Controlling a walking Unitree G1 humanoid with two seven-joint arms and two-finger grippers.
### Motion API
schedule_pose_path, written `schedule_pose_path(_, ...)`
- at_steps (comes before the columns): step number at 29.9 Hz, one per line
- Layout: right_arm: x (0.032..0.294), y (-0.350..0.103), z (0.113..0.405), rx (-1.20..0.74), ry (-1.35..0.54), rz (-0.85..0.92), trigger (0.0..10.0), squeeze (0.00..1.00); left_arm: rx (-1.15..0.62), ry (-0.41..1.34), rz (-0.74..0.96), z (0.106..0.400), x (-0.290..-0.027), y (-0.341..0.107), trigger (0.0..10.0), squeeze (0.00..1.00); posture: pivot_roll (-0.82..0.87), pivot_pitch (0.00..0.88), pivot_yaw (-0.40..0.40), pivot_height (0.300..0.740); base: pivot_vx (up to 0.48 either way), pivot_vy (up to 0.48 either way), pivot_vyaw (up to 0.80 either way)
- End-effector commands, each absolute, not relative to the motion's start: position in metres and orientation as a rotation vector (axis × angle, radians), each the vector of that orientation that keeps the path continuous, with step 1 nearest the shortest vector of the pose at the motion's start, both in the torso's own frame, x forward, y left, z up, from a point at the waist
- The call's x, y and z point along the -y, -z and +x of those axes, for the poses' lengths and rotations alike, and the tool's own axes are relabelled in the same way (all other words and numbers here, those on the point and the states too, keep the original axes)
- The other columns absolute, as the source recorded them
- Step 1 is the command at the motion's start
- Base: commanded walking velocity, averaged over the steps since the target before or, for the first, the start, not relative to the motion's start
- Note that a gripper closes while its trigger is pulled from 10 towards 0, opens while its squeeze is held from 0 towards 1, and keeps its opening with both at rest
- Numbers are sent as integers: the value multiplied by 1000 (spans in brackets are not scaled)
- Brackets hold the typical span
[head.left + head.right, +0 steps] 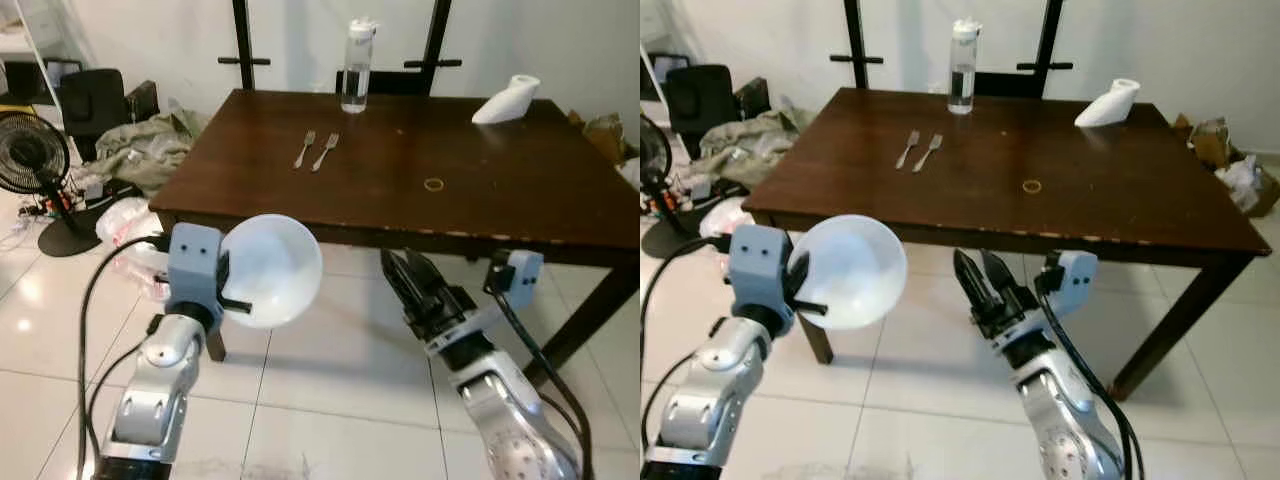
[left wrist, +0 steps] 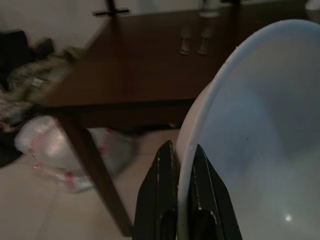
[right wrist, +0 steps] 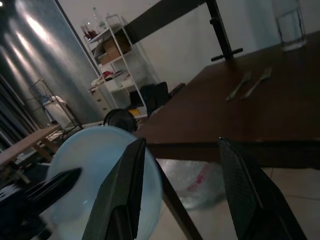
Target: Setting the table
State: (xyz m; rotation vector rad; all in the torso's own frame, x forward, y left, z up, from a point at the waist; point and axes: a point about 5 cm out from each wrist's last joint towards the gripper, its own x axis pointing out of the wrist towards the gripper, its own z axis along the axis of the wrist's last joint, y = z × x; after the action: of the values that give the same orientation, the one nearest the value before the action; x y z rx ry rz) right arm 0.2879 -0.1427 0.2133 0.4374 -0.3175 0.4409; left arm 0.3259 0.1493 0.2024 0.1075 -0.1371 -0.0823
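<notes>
A white bowl (image 1: 272,268) is held up in front of the dark wooden table (image 1: 480,190), below its near left edge. My left gripper (image 1: 232,290) is shut on the bowl's rim, and the left wrist view shows its fingers (image 2: 167,200) pinching that rim (image 2: 200,130). My right gripper (image 1: 405,280) stands open over the floor before the table, holding nothing; its fingers (image 3: 125,190) are spread wide. Two forks (image 1: 316,150) lie side by side on the table's far left part.
A clear water bottle (image 1: 356,66) stands at the table's far edge. A white tipped-over object (image 1: 505,100) lies at the far right and a small ring (image 1: 433,184) near the middle. A fan (image 1: 35,165), clothes and bags crowd the floor on the left.
</notes>
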Motion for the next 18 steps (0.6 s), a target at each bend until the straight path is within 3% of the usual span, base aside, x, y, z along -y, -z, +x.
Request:
schedule_pose_path(1,145,-204,290,285,-382,427,10000,0,132,65,117,328,-152,-199,10000,0,67,77,75,740,480,0,0)
schedule_pose_path(18,150,-203,290,291,-335,416,10000,0,145,83,116,331,-147,-202,10000,0,64,87,81,740,480,0,0)
